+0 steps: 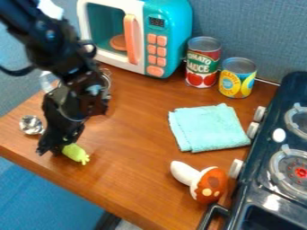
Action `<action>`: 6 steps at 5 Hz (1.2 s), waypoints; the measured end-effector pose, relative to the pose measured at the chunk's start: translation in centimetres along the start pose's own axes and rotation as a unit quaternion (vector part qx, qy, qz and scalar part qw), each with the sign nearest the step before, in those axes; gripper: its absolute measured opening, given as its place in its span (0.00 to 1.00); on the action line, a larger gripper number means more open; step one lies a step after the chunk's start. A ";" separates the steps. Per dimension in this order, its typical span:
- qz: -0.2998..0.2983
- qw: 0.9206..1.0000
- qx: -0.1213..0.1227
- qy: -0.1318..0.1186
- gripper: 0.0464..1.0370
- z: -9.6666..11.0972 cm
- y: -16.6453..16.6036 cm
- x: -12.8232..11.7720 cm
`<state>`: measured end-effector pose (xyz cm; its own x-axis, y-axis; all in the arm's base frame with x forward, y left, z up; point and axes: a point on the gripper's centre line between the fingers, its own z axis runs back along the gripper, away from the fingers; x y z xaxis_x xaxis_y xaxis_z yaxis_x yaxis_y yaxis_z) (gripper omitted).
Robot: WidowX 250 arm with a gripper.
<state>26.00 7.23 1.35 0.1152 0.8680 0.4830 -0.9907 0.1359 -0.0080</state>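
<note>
From where I'm standing, the black gripper [55,149] is hanging at the lower left of the frame, seemingly touching a small green toy [75,153] that is lying near the edge of the wooden counter [135,148]. I can't tell whether the claw is spreading or pinching. I'm judging this a grasp or release, calling next for gentle, precise control low over the wood.

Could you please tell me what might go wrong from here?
The small green toy is at the gripper, near the edge of the wooden table, so a nudge might send it off. The shiny metal object sits close beside the gripper and could get knocked by a sideways swing.
</note>
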 end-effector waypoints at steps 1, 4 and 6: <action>-0.102 0.995 -0.016 -0.013 0.40 2.4 -2.3 -3.2; -0.349 0.933 -0.056 -0.068 0.40 8.8 -2.3 -3.3; -0.562 0.813 -0.149 0.034 0.40 8.8 -3.7 -1.1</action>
<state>28.85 1.56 8.56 0.9495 0.1381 0.2817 -0.1958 0.9624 0.1881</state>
